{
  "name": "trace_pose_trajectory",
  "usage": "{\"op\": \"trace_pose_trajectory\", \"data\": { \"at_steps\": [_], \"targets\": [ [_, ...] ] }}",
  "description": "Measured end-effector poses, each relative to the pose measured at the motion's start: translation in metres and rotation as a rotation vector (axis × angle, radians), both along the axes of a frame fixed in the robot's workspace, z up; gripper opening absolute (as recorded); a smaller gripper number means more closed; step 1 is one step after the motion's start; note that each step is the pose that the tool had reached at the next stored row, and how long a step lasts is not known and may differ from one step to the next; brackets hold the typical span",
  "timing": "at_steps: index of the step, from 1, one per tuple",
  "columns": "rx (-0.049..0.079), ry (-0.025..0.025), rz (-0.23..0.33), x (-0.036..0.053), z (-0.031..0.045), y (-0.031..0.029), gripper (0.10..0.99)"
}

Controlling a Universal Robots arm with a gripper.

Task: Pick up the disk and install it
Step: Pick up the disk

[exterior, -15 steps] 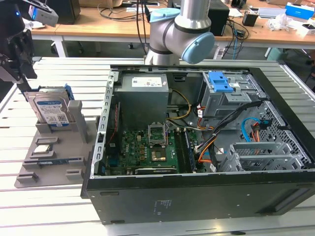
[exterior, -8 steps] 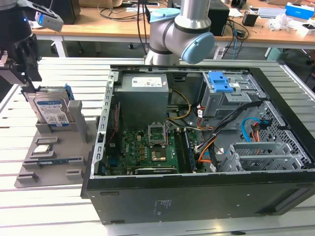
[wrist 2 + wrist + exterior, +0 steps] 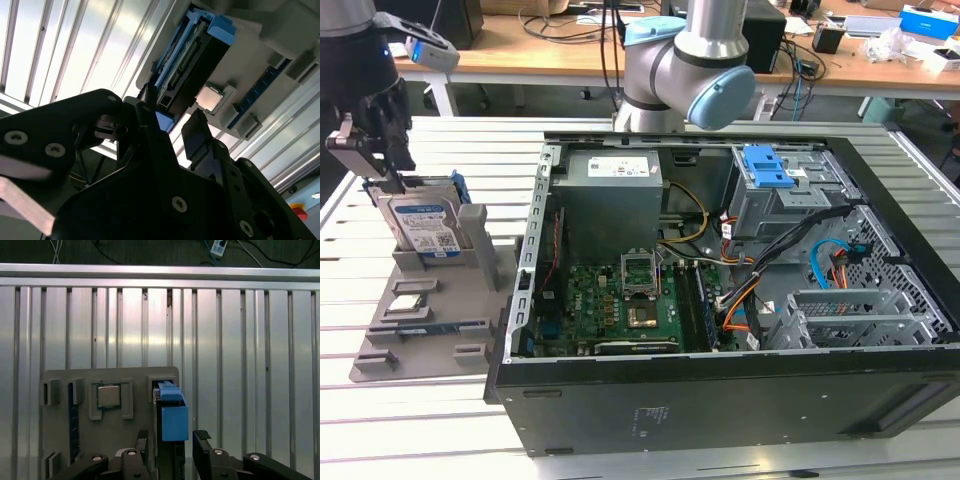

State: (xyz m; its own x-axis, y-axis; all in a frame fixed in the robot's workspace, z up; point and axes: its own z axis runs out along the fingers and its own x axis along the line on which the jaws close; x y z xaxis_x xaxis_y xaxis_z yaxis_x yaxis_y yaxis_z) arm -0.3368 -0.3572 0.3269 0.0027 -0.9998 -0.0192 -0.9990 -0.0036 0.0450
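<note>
disk (image 3: 425, 225): stands on edge in a slot of the grey fixture tray (image 3: 440, 350), at the exterior view's left, outside the computer case (image 3: 720, 390).
disk, wrist views: the first wrist view shows its blue rail end-on (image 3: 174, 422); the second wrist view shows a dark edge framed by blue plastic (image 3: 185, 65).
gripper (image 3: 392, 172): directly over the disk, jaws released, one finger on each side of it with a thin gap to either face; seen in both wrist views (image 3: 172, 437) (image 3: 172, 120).
fingers (image 3: 143, 440): black; in the second wrist view (image 3: 200, 132) they cover part of the disk's near end.
hidden: the disk's lower part sits inside the slot; the gripper's upper body is cut off by the exterior view's left edge.
label: white and blue, with barcodes and rows of fine print.
tray contents: a square silver processor chip (image 3: 408, 303) (image 3: 109, 396) (image 3: 209, 98) in its own pocket, and a blue memory stick (image 3: 430, 328) in a long slot.
computer case: lies open on the slatted table (image 3: 420, 440), showing a green motherboard (image 3: 620, 300), a grey power supply (image 3: 610, 190) with a white sticker, and a blue latch piece (image 3: 770, 168) on the metal drive cage.
cut off: a red button (image 3: 300, 210) at the second wrist view's edge, half seen.
</note>
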Motion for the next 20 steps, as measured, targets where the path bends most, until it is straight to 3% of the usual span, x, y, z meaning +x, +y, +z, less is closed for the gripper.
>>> {"op": "trace_pose_trajectory", "data": {
  "at_steps": [14, 20],
  "targets": [
    [-0.002, 0.0002, 0.000, 0.0005, -0.0269, 0.0002, 0.482],
    [-0.002, 0.0002, 0.000, 0.0005, -0.0337, 0.0002, 0.482]
  ]
}}
